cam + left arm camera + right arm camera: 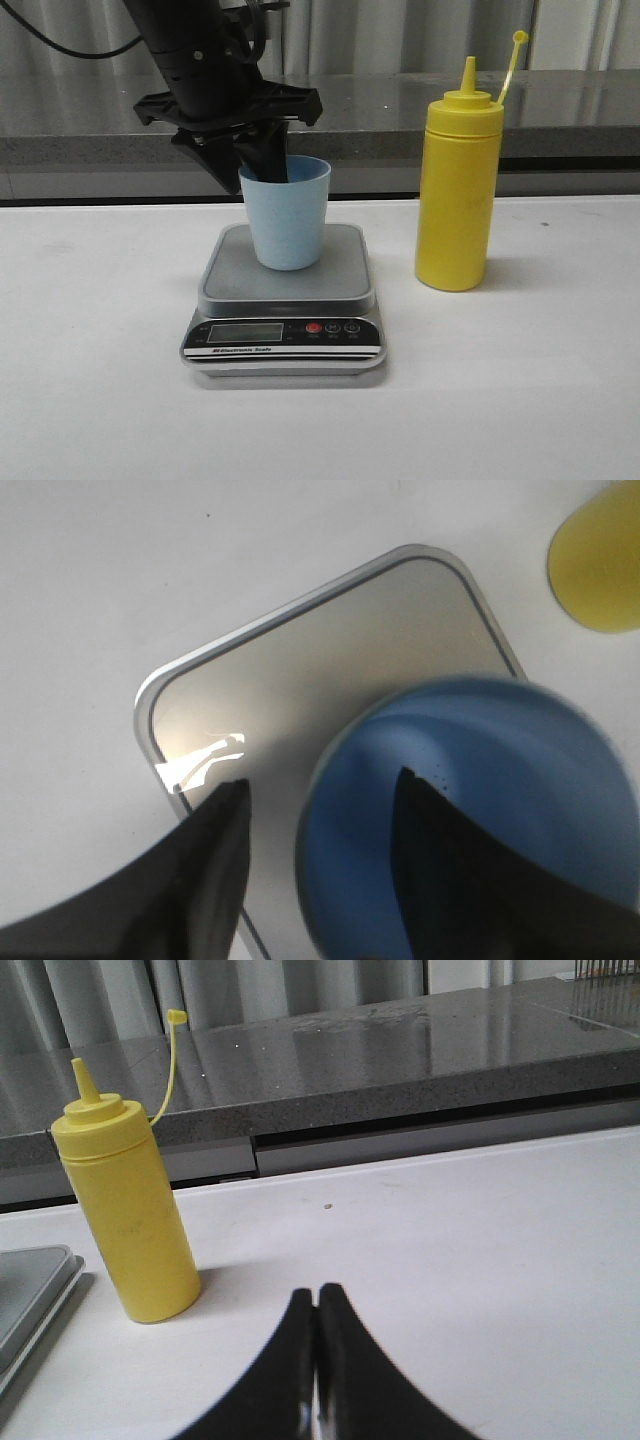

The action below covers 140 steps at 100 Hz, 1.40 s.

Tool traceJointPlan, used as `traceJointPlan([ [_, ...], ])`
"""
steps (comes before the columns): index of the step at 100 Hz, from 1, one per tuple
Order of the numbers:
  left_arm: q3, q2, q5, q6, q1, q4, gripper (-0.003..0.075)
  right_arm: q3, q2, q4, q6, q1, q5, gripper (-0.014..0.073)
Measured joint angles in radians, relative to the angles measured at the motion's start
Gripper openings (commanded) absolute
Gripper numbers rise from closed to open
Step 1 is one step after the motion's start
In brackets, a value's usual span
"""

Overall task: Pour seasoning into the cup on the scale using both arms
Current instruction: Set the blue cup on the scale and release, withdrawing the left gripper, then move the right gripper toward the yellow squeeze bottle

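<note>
Blue cup point(288, 218) on scale point(285, 300) | left fingers point(225, 860) straddle rim, tips visible

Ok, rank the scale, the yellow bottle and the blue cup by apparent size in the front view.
1. Scale: widest, covers most area.
2. Yellow bottle: tallest, but narrower.
3. Blue cup: clearly smallest.
The scale's front sits nearer the camera, and its lead over the bottle is clear.

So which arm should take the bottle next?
The right. Its gripper is shut and free, facing the bottle across bare table. The left gripper straddles the rim of the cup on the scale.
</note>
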<state>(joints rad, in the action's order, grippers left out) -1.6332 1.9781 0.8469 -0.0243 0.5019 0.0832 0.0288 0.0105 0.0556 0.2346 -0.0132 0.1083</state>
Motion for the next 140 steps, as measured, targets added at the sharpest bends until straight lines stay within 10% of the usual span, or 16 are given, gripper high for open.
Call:
traceJointPlan([
  [26,0.000,-0.051,0.000,-0.002,0.000,0.000,0.0302,0.000,0.000,0.000,0.000,0.000,0.000,-0.0069],
  [58,0.133,-0.257,-0.076,-0.004,-0.004,-0.002,-0.0023,0.000,0.000,0.000,0.000,0.000,0.000,-0.0069],
  [140,0.910,-1.175,-0.256,-0.021,-0.181,-0.003,-0.0020,0.000,0.000,0.000,0.000,0.000,-0.005,-0.0069],
])
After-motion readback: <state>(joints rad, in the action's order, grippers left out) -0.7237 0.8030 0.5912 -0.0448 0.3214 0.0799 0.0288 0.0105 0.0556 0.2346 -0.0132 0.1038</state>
